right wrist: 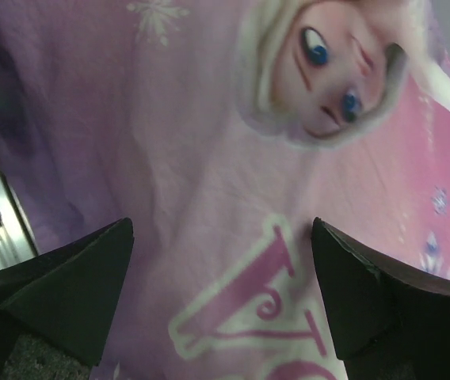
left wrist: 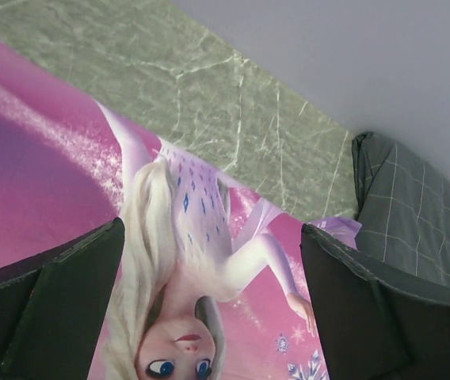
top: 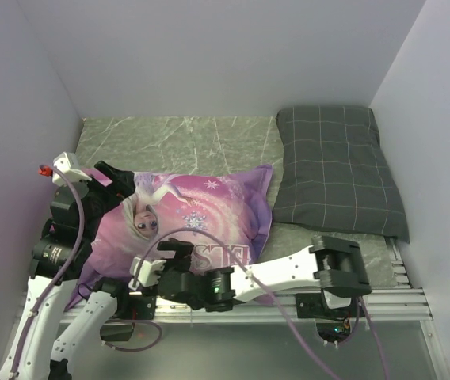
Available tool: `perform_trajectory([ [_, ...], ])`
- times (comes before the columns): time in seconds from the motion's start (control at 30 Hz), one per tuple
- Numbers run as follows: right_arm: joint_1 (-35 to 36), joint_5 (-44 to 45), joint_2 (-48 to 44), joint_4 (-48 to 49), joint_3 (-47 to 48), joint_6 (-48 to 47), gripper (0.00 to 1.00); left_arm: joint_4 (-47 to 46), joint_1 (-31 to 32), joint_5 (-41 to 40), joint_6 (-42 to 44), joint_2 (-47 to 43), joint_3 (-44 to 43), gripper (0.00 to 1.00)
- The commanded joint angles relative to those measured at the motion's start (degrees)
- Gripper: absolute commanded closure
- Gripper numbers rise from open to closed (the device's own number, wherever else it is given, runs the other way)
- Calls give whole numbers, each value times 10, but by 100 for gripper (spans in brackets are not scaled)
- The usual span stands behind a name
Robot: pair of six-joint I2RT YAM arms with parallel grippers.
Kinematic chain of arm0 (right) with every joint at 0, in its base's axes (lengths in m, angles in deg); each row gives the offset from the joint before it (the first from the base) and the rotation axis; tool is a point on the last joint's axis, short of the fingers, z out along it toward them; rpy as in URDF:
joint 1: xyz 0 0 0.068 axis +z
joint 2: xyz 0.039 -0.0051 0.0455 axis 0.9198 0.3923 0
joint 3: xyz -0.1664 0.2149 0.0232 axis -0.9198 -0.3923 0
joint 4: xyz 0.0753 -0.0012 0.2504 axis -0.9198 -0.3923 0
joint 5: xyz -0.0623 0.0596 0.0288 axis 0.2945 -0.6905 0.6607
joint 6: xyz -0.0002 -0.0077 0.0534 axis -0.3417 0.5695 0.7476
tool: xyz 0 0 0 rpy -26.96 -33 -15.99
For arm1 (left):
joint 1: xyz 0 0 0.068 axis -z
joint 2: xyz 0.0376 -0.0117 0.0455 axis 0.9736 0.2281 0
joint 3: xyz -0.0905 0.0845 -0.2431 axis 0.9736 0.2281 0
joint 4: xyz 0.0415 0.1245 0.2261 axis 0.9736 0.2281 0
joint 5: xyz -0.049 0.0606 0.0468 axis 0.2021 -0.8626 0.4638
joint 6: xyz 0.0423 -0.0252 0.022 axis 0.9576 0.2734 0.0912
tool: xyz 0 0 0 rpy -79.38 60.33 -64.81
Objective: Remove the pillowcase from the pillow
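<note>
The pillowcase [top: 201,218], pink-purple with a printed cartoon girl, snowflakes and large lettering, lies on the left half of the green marbled worktop [top: 185,142]. It is plump and filled out. The pillow sits inside it, fully covered, so none of its own surface can be seen. A dark grey checked pillow [top: 340,170] lies at the far right; its near left corner is just beside the case's right corner, and I cannot tell whether they touch. The left pincer [top: 114,178] is at the far-left end of the case, jaws spread wide and grasping nothing; its wrist view shows the printed girl between the fingers [left wrist: 66,293]. The right pincer [top: 158,257] is over the near edge by the lettering, likewise released, with only printed cloth between its fingers [right wrist: 74,293]. Contact with the cloth cannot be confirmed for either.
</note>
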Motion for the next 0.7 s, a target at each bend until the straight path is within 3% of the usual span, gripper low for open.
perform_trajectory([
  [0.0,8,49,45,76,31,-76,0,-10,1,-9,32,11,-36,2],
  [0.1,3,93,90,137,27,-120,0,-10,1,-2,39,14,-45,3],
  [0.2,-12,116,114,167,33,-134,8,-10,1,3,46,15,-57,4],
  [0.3,-29,136,126,181,44,-150,27,-11,1,18,56,16,-72,6],
  [0.43,-49,138,112,165,70,-150,93,-10,1,41,70,18,-95,10],
  [0.47,-52,127,103,135,83,-140,100,-10,1,51,73,19,-101,10],
  [0.6,-78,12,49,-4,154,-56,100,-12,1,68,99,22,-142,14],
  [0.67,-89,-29,30,-106,241,-8,100,-17,1,75,110,20,-160,15],
])
